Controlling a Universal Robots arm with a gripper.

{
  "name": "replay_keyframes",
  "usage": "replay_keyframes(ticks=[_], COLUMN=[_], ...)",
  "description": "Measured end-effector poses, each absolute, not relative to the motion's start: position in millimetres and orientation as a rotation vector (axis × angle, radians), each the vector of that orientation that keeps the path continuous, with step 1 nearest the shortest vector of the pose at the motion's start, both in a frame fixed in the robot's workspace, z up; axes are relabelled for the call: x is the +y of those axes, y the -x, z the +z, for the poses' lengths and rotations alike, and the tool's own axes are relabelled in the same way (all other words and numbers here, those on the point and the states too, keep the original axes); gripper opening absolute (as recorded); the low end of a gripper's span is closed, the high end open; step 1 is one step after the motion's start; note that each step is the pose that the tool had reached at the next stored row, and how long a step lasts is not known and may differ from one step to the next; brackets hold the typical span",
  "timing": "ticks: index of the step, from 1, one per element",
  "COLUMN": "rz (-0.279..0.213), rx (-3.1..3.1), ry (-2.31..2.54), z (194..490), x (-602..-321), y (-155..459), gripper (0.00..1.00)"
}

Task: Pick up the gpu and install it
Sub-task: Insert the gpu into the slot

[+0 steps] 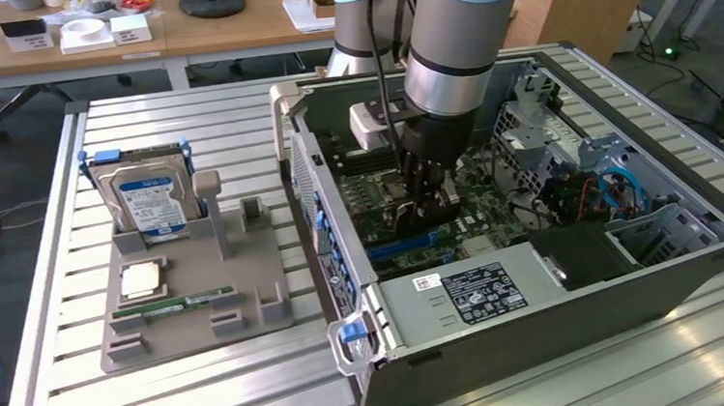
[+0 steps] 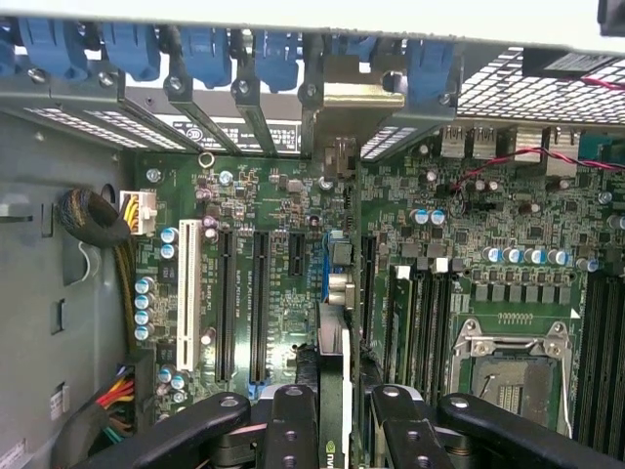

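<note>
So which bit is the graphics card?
Look into the open computer case on the metal table, where the arm reaches down. The gpu is the thin card held on edge between the black fingers, above the green motherboard. Unlike the blue-labelled hard drive and small RAM stick on the grey tray outside, it's inside the case.

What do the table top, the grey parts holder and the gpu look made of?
The table top: bare ribbed metal, likely aluminium, with streaky glare. The parts holder: matte grey plastic, probably; no shine. The gpu: green circuit board, seen edge-on between the fingers.
</note>
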State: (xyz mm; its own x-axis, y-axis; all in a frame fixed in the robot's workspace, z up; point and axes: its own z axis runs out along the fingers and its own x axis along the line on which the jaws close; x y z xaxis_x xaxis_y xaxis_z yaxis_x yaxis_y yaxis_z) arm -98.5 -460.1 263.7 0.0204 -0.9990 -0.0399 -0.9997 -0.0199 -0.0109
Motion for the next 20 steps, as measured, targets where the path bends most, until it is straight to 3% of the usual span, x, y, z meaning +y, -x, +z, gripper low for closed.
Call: replay_keyframes(ticks=[20], rz=[0.022], rx=[2.179], ry=[2.223], z=[263.7], x=[-459.7], y=[100.8], gripper=[0.26])
